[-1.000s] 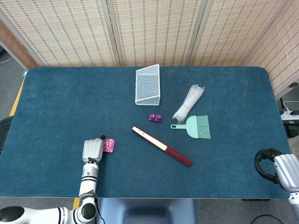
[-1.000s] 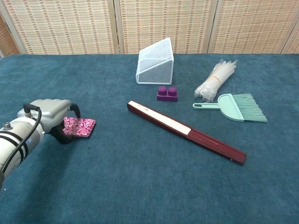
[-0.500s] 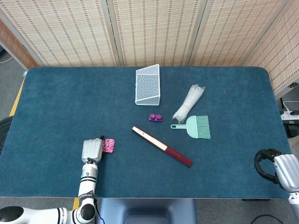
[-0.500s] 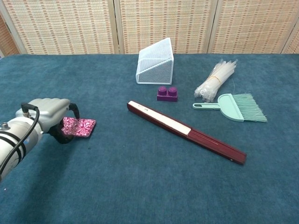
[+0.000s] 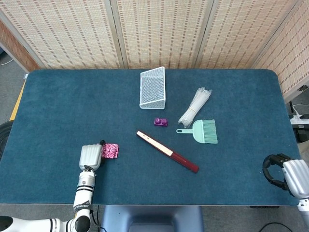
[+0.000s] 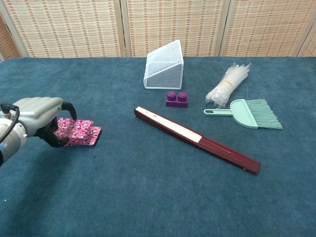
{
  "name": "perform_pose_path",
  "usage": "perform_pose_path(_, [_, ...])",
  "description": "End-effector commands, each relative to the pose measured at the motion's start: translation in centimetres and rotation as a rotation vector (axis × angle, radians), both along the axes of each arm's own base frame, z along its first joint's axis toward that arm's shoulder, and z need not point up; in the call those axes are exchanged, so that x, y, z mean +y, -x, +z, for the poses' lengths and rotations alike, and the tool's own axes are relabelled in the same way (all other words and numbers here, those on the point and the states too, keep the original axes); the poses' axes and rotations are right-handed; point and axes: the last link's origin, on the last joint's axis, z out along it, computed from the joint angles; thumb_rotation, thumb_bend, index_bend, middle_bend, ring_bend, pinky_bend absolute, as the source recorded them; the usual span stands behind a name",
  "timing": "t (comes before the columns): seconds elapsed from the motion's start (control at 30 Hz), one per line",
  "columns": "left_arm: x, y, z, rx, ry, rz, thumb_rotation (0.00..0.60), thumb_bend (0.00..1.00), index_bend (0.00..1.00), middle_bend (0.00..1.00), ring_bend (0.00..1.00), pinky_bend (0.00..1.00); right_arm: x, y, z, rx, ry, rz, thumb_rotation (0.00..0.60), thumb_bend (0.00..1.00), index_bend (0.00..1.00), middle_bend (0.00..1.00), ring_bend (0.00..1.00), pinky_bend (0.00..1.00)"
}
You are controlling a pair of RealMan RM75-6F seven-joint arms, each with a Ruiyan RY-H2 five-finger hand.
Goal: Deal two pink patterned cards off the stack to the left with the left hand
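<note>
The stack of pink patterned cards lies on the blue table at the front left. In the chest view the top card sits shifted left off the stack. My left hand is at the stack's left edge, fingers curled over that top card and gripping it. My right hand hovers over the table's front right corner, fingers curled in with nothing in them; only the head view shows it.
A folded dark red fan lies diagonally mid-table. Behind it are a purple block, a white mesh basket, a bundle of clear sticks and a green hand brush.
My left hand has drawn back to the left, sliding the top pink card partly off the stack. The right hand has not moved.
</note>
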Motion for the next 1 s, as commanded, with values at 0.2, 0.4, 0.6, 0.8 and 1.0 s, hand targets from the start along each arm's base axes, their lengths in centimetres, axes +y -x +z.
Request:
perform_pose_path(0.2, [-0.7, 4.5, 3.7, 0.059, -0.055, 0.021, 0.6, 0.34, 0.37, 1.0, 1.0, 1.0, 0.0, 0.0, -0.1, 0.0, 0.002, -0.002, 0.6, 0.37, 0.66, 0.58, 0.52, 0.8])
perform_pose_path(0.4, [-0.1, 7.6, 4.7, 0.097, -0.081, 0.057, 0.6, 0.34, 0.37, 1.0, 1.0, 1.0, 0.0, -0.1, -0.2, 0.004, -0.001, -0.004, 0.6, 0.37, 0.66, 0.58, 0.52, 0.8])
perform_pose_path(0.6, [0.4, 9.3, 4.0, 0.11, -0.08, 0.07, 0.6, 0.34, 0.35, 1.0, 1.0, 1.0, 0.0, -0.1, -0.2, 0.005, -0.001, -0.005, 0.6, 0.37, 0.66, 0.58, 0.52, 0.8])
perform_pose_path(0.8, [0.7, 10.2, 3.2, 0.119, -0.072, 0.093, 0.6, 0.34, 0.29, 1.0, 1.0, 1.0, 0.0, 0.0, 0.0, 0.0, 0.005, -0.006, 0.6, 0.37, 0.66, 0.58, 0.52, 0.8])
perform_pose_path(1.0, [0.8, 10.5, 2.8, 0.13, -0.058, 0.109, 0.6, 0.34, 0.25, 1.0, 1.0, 1.0, 0.0, 0.0, 0.1, -0.004, 0.008, -0.004, 0.6, 0.37, 0.66, 0.58, 0.52, 0.8])
